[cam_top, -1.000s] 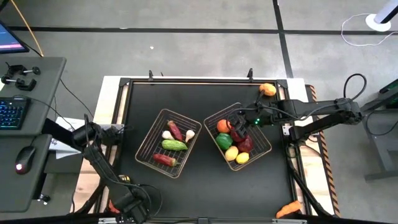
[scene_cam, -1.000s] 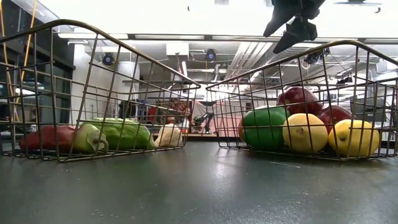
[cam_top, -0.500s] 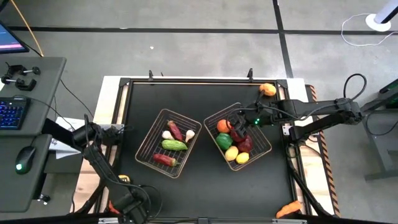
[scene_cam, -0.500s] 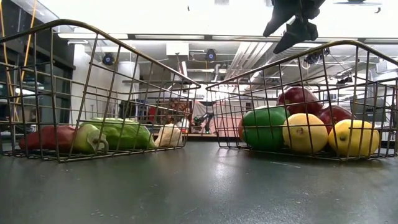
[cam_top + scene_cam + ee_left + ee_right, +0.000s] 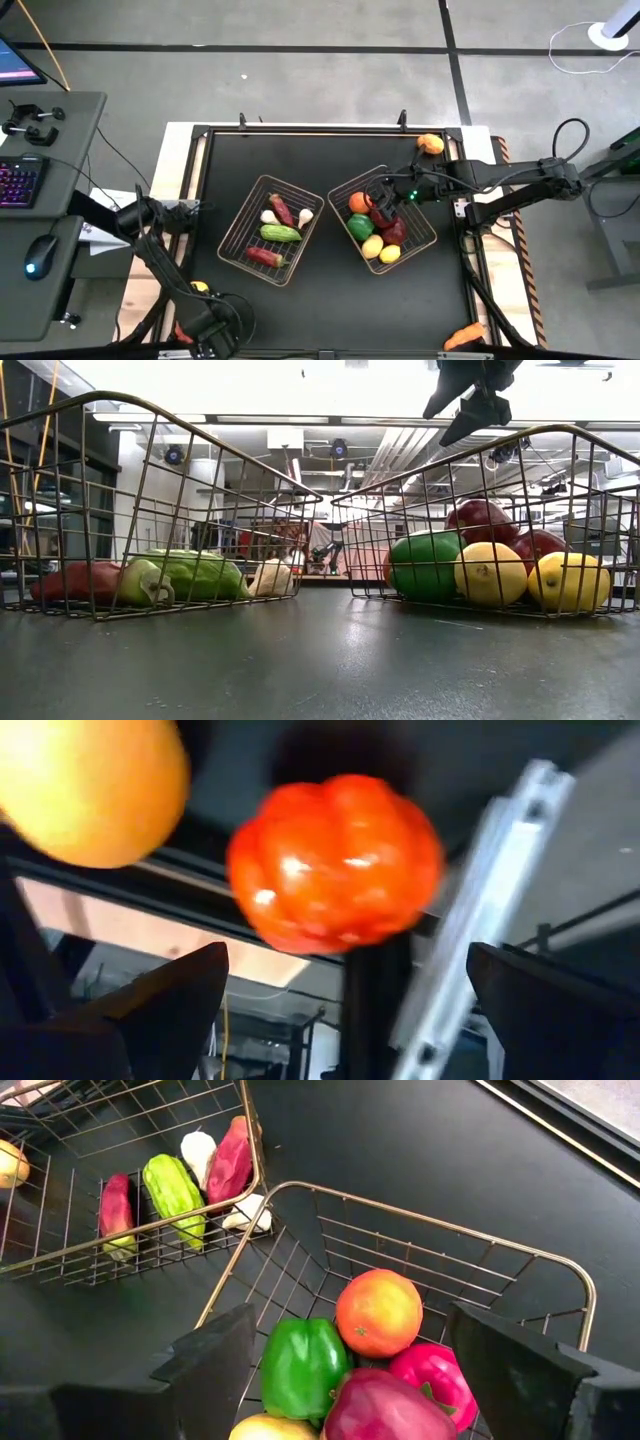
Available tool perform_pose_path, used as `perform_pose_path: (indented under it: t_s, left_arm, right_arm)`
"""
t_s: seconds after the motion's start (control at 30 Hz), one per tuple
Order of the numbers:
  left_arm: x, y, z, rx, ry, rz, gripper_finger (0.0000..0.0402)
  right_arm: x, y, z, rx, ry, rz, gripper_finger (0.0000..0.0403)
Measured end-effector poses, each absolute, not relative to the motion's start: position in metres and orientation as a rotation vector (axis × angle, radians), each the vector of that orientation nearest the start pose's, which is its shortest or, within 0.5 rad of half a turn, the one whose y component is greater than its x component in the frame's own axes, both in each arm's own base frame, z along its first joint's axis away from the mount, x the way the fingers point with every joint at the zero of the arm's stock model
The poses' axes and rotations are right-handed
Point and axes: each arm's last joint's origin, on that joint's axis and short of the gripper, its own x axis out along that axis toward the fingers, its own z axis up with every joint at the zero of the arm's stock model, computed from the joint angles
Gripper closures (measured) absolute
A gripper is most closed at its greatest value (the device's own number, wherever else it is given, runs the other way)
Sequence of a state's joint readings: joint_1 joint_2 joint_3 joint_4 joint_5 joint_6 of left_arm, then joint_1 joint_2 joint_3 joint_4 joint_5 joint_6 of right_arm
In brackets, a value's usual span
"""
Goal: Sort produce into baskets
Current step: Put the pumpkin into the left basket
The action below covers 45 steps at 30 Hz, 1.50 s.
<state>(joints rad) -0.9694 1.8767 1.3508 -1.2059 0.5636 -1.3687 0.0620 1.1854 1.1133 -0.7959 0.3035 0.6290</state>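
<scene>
While the right gripper [image 5: 385,203] hangs spread and empty above the right basket [image 5: 425,214], descending risks snagging its rim; left gripper [image 5: 340,1010] spread too

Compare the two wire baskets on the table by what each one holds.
The left basket holds long pieces: a green cucumber, dark red ones and white ones. The right basket holds round pieces: an orange fruit, a green pepper, two yellow lemons and dark red fruit. The right gripper hovers open over the right basket only. Both are alike copper wire-mesh baskets, set at an angle.

Thin metal wire baskets [image 5: 271,229], glossy plastic produce [image 5: 301,1365], matt table [image 5: 320,150]
</scene>
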Motion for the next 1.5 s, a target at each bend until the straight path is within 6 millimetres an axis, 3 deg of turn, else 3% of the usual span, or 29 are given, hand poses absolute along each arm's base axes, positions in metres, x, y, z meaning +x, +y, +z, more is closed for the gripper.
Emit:
perform_pose_path:
  t_s: [0.37,0.57,1.13,1.33,1.5]
  left_arm:
    - [0.170,-0.282,0.174,-0.518,2.105,0.276,0.0002]
    - [0.162,-0.277,0.161,-0.546,2.119,0.401,0.0002]
    - [0.159,-0.271,0.144,-0.545,2.125,0.344,0.0006]
    - [0.173,-0.274,0.160,-0.533,2.081,0.203,0.0059]
    - [0.193,-0.265,0.219,-0.641,1.877,-0.002,0.0082]
  right_arm:
    - [0.231,0.006,0.318,0.429,0.749,-0.483,0.0082]
    - [0.231,0.006,0.318,0.428,0.752,-0.484,0.0082]
    - [0.229,0.005,0.316,0.423,0.771,-0.490,0.0082]
    - [0.229,0.006,0.316,0.418,0.772,-0.487,0.0082]
    - [0.230,0.006,0.317,0.403,0.773,-0.479,0.0082]
